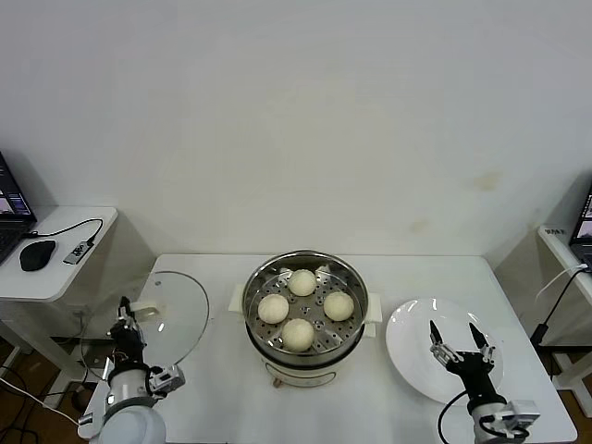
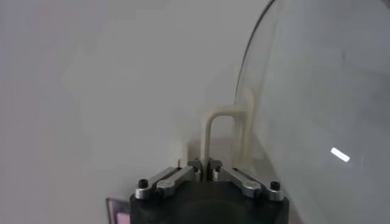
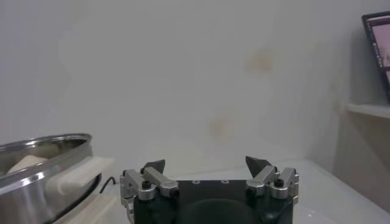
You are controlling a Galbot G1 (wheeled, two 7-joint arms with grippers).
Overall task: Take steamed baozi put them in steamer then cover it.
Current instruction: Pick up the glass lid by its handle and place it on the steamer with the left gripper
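Note:
Several cream-white baozi (image 1: 298, 334) sit on the perforated tray inside the steel steamer (image 1: 259, 343) at the table's middle. My left gripper (image 1: 124, 320) is shut on the cream handle (image 1: 148, 308) of the clear glass cover (image 1: 176, 324), which is held tilted at the table's left edge, left of the steamer. In the left wrist view the gripper (image 2: 205, 164) pinches the handle (image 2: 210, 128) beside the glass (image 2: 317, 109). My right gripper (image 1: 455, 339) is open and empty above the white plate (image 1: 412, 347). In the right wrist view the gripper (image 3: 207, 163) is open, with the steamer (image 3: 36, 179) off to one side.
The white table (image 1: 213, 398) runs to a wall behind. A side desk (image 1: 55, 268) on the left carries a mouse and a laptop. Another desk with a cable (image 1: 555, 305) stands on the right.

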